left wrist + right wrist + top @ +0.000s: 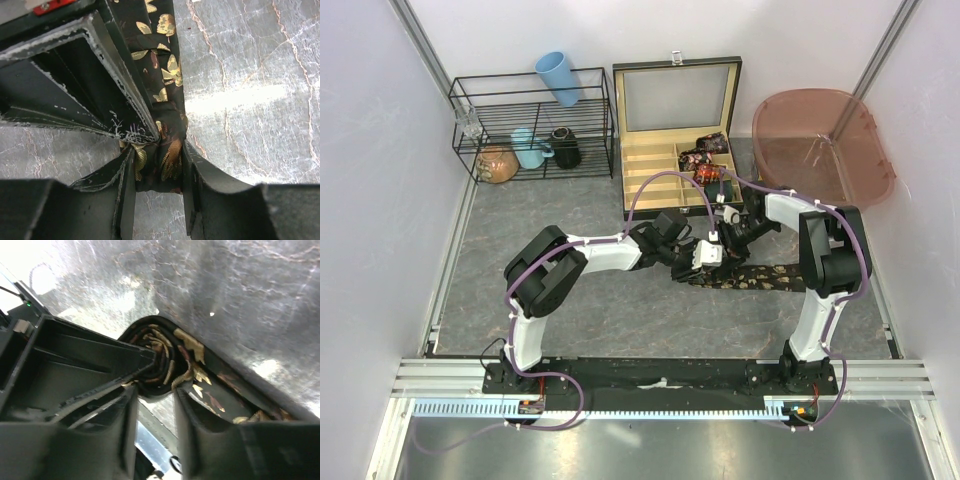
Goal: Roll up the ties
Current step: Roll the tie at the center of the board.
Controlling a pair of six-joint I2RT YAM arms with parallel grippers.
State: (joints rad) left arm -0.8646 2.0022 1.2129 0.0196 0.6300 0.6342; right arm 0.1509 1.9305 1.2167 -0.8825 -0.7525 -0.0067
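A dark fabric necktie with gold-tan prints [767, 279] [167, 65] lies flat on the grey table [600, 310], its left end wound into a small coil [161, 359]. Several rolled ties [705, 153] sit in the open wooden box [645, 172], in its right compartments.

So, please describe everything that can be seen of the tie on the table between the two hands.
The tie is narrow dark fabric, slightly shiny, with gold-tan leaf-like prints and some red. One end is wound into a small coil. The rest lies flat on the grey table, running toward the right arm's side. The left hand pinches the fabric at the coil. The right hand is close against it, its grip unclear.
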